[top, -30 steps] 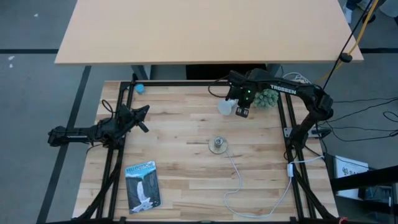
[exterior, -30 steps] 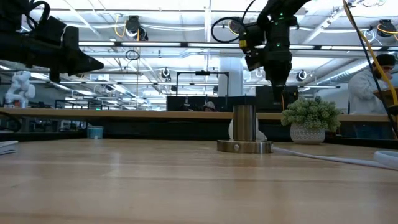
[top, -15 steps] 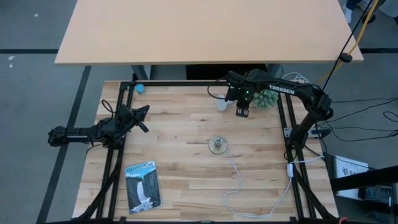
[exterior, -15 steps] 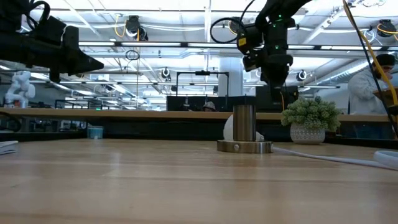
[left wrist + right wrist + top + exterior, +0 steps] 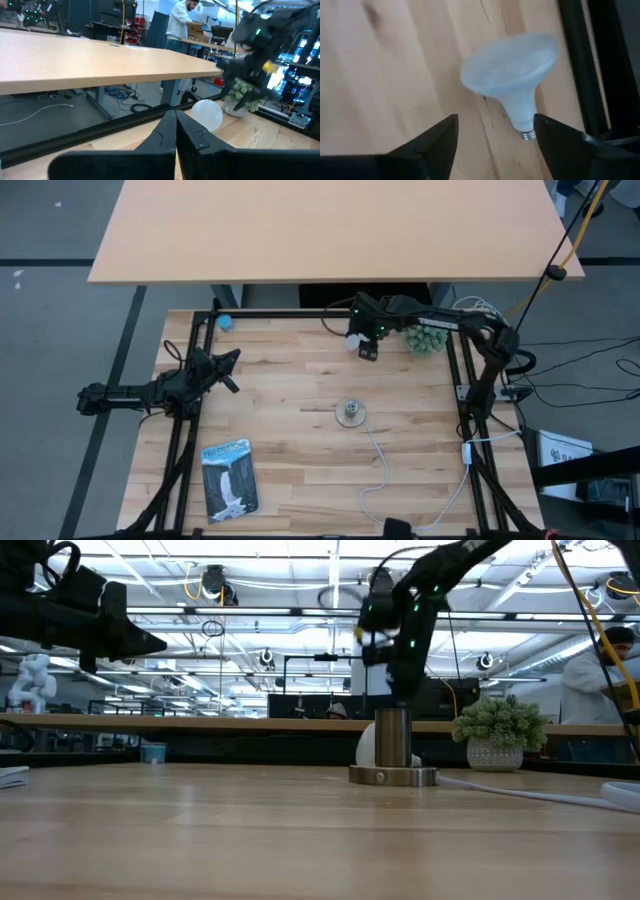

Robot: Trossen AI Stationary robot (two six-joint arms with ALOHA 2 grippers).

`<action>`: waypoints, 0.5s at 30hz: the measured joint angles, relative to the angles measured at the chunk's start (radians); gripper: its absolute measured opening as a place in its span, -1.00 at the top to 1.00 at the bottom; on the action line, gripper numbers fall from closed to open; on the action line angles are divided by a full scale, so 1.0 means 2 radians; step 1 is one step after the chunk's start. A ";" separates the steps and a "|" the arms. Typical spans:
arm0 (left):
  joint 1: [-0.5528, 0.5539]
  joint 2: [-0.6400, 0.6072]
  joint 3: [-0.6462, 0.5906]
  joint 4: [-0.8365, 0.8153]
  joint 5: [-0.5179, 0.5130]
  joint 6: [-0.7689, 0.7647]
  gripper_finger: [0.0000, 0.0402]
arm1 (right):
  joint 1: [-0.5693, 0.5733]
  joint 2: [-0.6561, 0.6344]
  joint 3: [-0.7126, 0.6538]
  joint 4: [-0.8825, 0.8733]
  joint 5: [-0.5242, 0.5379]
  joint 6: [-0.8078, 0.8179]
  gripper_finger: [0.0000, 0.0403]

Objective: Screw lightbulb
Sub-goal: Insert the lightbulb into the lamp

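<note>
My right gripper (image 5: 366,350) hangs over the far side of the surface (image 5: 290,440), fingers spread wide, holding nothing. The lightbulb (image 5: 354,342) lies on its side on the wood just beside that gripper, near the far rail. In the right wrist view the lightbulb (image 5: 512,82) sits ahead of my open fingers (image 5: 432,142), between their tips but apart from both, dome wide, neck tapering to a small threaded base.

My left gripper (image 5: 228,360) waits at the left side of the surface, fingers closed on nothing, well apart from the lightbulb.

The metal socket (image 5: 349,413) stands upright mid-surface, its white cord (image 5: 385,470) trailing toward the near edge. Nothing sits in its cup. In the low view it stands in front of the lightbulb (image 5: 368,747).

A green spiky plant (image 5: 428,338) in a pale pot stands to the right of the right gripper.
</note>
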 joint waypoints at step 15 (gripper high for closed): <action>0.000 0.000 0.000 0.000 0.000 0.000 1.00 | -0.042 0.091 0.000 0.099 0.061 -0.072 -0.38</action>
